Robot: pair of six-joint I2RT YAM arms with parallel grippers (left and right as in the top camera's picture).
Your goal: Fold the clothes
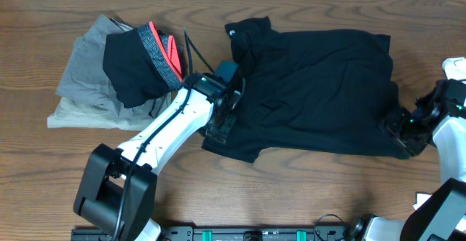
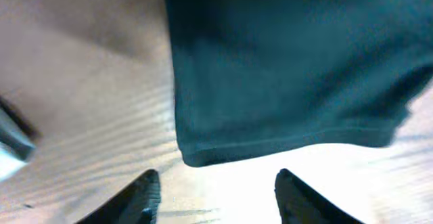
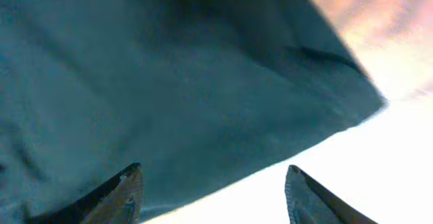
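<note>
— What lies at the far left of the table (image 1: pixel 291 190)?

— A pile of grey folded garments (image 1: pixel 84 88). On its right part sits a smaller black garment (image 1: pixel 131 66), its grey-and-red waistband turned towards the middle.

— And your left side?

— My left arm (image 1: pixel 164 128) reaches up from the front edge, and my left gripper (image 1: pixel 222 110) is over the left edge of the T-shirt (image 1: pixel 313 88), near its lower left corner. Seen from the wrist, my left fingertips (image 2: pixel 142 197) stand well apart with only bare wood between them. The shirt's hem lies just beyond the tips, flat on the wood. I hold nothing there.

— Where is the shirt as a whole?

— It is spread over the middle and right of the table in a rough rectangle, with a few creases. A sleeve is at the upper left, where a small white mark (image 1: pixel 231 31) shows. It is apart from the pile on the left.

— And your right side?

— My right gripper (image 1: pixel 403 128) is at the shirt's lower right corner. The wrist view is blurred, but my right fingertips (image 3: pixel 118 197) are plainly spread wide. Dark cloth fills most of that view, and its edge runs slantwise across the gap, with bright table on the near side. Nothing is pinched between the fingers.
</note>
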